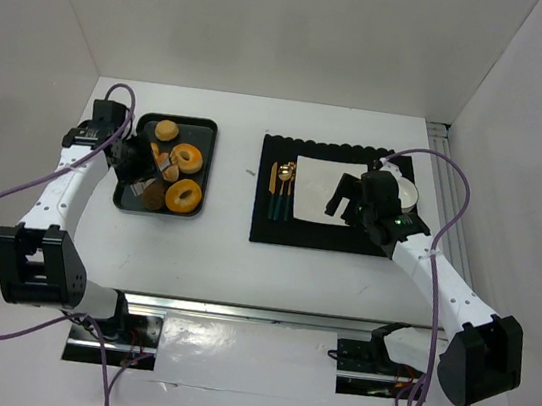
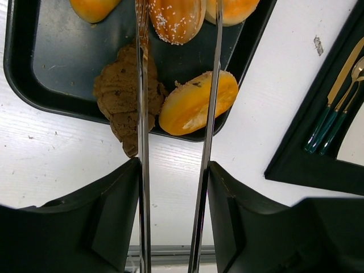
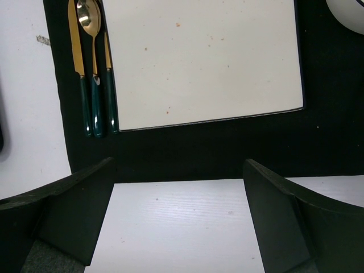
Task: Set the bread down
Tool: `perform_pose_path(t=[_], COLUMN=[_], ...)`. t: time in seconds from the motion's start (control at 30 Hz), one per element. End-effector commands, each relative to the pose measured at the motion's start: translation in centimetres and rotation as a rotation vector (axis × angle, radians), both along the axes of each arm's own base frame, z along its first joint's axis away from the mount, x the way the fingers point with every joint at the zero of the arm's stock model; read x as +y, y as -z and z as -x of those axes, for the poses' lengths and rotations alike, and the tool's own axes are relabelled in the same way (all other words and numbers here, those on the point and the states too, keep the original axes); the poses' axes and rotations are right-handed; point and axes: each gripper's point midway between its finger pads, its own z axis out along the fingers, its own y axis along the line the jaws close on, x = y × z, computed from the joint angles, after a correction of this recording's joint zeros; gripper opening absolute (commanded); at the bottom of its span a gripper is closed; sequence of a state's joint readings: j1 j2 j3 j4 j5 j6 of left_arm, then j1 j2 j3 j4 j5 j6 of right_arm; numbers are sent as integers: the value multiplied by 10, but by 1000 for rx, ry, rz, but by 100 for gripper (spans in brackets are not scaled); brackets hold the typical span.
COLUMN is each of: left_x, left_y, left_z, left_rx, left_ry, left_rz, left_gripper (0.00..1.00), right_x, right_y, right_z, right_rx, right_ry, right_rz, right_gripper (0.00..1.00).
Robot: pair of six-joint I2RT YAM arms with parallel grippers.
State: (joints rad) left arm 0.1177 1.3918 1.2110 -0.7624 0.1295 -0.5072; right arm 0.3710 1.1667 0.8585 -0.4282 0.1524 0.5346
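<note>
Bread [image 2: 196, 102] on the black tray [image 2: 68, 62]: the left gripper [image 2: 173, 168], clamped on metal tongs [image 2: 142, 114] straddling the sesame bun [image 2: 176, 20], should squeeze evenly before lifting; right gripper [image 3: 177, 165] gapes empty.

The left arm [image 1: 60, 194] stretches forward well to the left of the black placemat [image 1: 317, 235], its left gripper [image 2: 173, 170] angled down and closed around metal tongs [image 2: 143, 114], while the right arm [image 1: 437, 282] bends inward, holding the right gripper [image 3: 179, 170] spread wide above the placemat's near edge.

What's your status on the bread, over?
Left gripper shut on tongs, tips straddling sesame bun in tray. Right gripper open, empty, over placemat. No bread on plate.
</note>
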Motion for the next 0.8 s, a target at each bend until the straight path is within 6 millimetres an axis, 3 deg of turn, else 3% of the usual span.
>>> perform_pose_path(t=[0.0,0.07,0.1,0.17,0.2,0.3,0.4,0.43,0.53,0.57,0.63,0.7,0.77], left_x=[-1,-1,-1,8,10,20,12,2,-54,-69,-116,-165,-197], left_y=[-2,-2,-7,-13,-25,-54,-90,-98,-125,-125,-121,-129,-124], left_z=[-7,-7,-11,-12,-14,-13,-17,-20,-28,-30,-32,-32,-40], left_rx=[-30,-30,-45,-52,-82,-146,-250,-290,-402,-406,-385,-418,-408], left_ry=[-5,-5,-4,-29,-24,-46,-4,31,212,249,352,470,538], left_rz=[23,23,21,12,-7,-30,-9,13,117,148,234,302,325], left_gripper=[61,55,43,28,22,21,21,18,18,16,12,11,9], right_x=[5,3,1,-2,-4,-4,-5,-4,-3,-5,-17,-27,-42], right_y=[-24,-23,-21,-24,-22,-32,-36,-43,-78,-80,-96,-106,-118], right_z=[-8,-7,-6,-7,-6,-6,-4,-5,-10,-9,-8,-4,1], right_rx=[-71,-65,-59,-62,-56,-81,-81,-91,-160,-157,-192,-198,-221], right_ry=[1,9,18,28,35,35,35,36,30,33,81,118,171], right_rz=[-30,-20,-10,-2,7,-3,-3,-7,-27,-11,13,41,74], right_gripper=[99,99,99,99,99,99,99,99,99,99,99,99,99])
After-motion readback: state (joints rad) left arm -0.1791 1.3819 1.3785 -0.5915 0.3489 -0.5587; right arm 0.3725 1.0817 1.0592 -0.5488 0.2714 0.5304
